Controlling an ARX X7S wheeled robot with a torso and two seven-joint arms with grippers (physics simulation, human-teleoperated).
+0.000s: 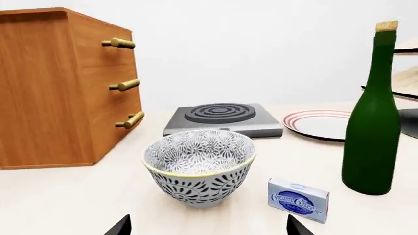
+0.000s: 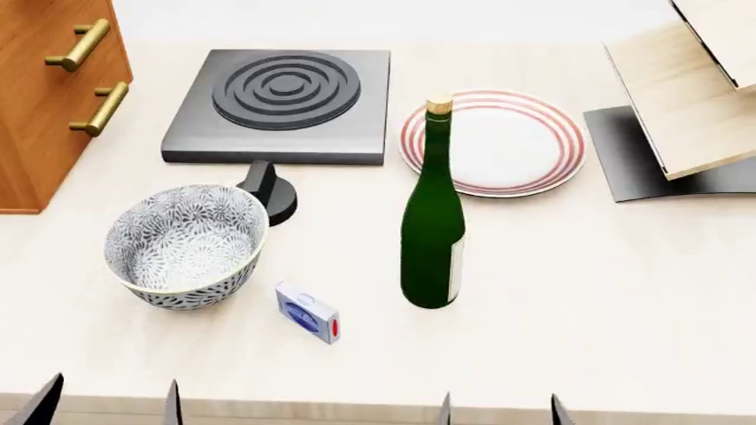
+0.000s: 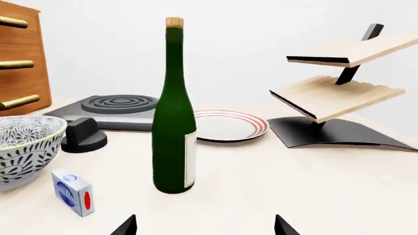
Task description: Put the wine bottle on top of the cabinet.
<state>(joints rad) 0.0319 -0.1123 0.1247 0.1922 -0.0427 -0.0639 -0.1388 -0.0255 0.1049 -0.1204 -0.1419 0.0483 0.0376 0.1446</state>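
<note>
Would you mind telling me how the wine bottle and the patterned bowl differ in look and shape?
The wine bottle is tall, slender and plain dark green; the bowl is low, wide and covered in a grey-and-white floral pattern. The bottle is closed with a tan cork, while the bowl is open and empty. Both stand upright on the table, with neither gripper touching them.

Cluttered pale table (image 2: 614, 292)
</note>
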